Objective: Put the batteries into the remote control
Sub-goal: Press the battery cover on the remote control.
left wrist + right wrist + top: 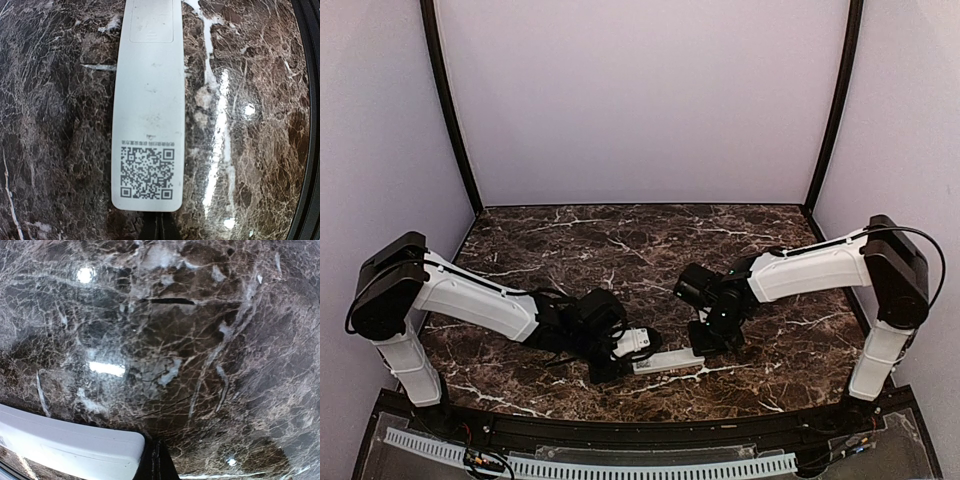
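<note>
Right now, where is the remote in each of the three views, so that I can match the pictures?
Top external: the remote lies low, just right of centre, near the front edge.
Left wrist: the remote fills the middle, from the top edge almost to the bottom, QR label facing up.
Right wrist: only one white end shows, in the bottom left corner.
Shared landmark: the dark marble table under it.

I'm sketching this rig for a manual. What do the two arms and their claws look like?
The left arm and right arm have smooth white link shells with bulky black housings at the joints. A thin black cable loops around each shoulder. The left claw and right claw are black, with narrow dark fingers. No markings are legible.
</note>
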Controlling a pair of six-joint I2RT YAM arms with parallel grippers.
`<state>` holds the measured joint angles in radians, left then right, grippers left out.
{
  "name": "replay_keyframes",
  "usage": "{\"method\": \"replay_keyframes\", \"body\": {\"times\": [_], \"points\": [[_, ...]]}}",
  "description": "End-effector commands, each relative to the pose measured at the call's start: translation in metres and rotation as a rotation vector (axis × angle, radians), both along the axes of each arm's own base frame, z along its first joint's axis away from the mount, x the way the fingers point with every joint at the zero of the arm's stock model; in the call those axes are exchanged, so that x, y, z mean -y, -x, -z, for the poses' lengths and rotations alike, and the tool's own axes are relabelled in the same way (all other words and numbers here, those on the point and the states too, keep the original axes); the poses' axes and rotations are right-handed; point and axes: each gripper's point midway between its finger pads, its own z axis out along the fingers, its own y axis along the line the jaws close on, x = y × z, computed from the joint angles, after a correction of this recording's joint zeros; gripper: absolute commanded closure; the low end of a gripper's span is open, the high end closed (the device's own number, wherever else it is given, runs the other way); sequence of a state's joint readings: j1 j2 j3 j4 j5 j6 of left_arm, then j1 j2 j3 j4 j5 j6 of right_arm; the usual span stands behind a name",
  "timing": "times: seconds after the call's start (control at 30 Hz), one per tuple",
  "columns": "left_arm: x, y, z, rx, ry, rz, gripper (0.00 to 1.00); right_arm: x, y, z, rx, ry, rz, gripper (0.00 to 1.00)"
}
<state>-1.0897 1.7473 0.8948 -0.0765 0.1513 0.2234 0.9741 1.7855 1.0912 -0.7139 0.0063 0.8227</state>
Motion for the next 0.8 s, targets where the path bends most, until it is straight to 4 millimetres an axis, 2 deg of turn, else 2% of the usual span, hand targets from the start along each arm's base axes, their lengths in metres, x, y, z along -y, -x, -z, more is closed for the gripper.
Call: {"method": "replay_keyframes", "body": {"times": [0.0,0.2,0.33,0.6,0.77], "points": [[0.013,0.002,-0.005,-0.024,0.054,0.015,1.00,-0.039,0.011,0.006,-0.035,-0.107,-0.021,1.00],[0.019,0.003,-0.007,-0.034,0.083,0.023,1.00,-0.067,0.017,0.004,-0.048,-0.185,-0.040,1.00],[0.019,0.003,-0.007,-0.036,0.083,0.022,1.00,-0.068,0.016,0.000,-0.039,-0.198,-0.038,1.00],[-0.008,-0.008,-0.003,0.052,-0.059,0.009,1.00,0.003,0.005,0.007,-0.023,-0.050,0.035,1.00],[-0.022,-0.008,0.004,0.041,-0.129,0.002,1.00,0.029,-0.002,0.000,0.008,0.022,0.048,1.00]]}}
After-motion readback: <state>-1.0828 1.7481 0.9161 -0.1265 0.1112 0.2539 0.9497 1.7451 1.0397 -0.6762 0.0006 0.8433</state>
